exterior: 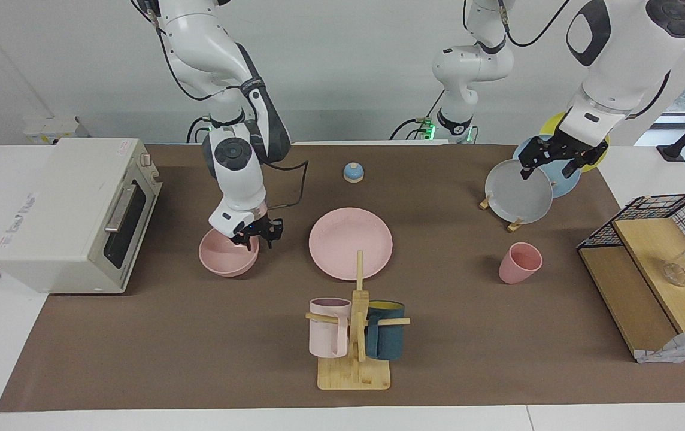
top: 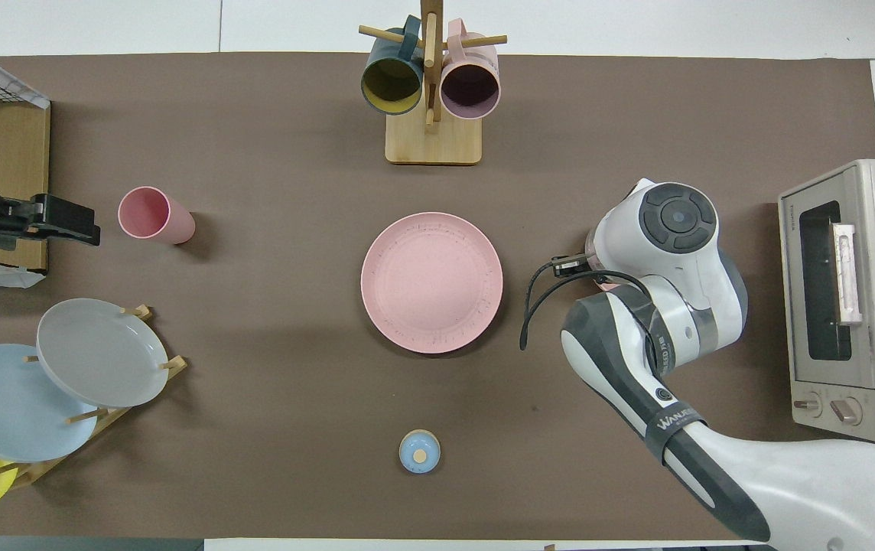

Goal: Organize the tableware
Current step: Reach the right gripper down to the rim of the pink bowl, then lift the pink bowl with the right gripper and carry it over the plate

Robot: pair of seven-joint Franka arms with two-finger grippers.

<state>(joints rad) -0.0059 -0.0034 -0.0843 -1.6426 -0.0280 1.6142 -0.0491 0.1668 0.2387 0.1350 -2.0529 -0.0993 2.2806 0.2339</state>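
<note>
Facing camera high across table; overhead steep; same tabletop (exterior: 199, 359)

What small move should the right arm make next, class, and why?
Probably finish closing the right hand on the rim of the matte pink deep bowl, then lift. The hand sits at the rim nearest the wide flat pink plate, which lies bare.

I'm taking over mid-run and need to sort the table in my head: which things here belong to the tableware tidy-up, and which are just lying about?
Job:
pink plate
pink bowl, right gripper at its rim
pink cup

Lying about:
toaster oven
mug stand with two mugs
plate rack with grey, blue, yellow plates, left gripper waiting near it
small blue bell
wire shelf
</note>
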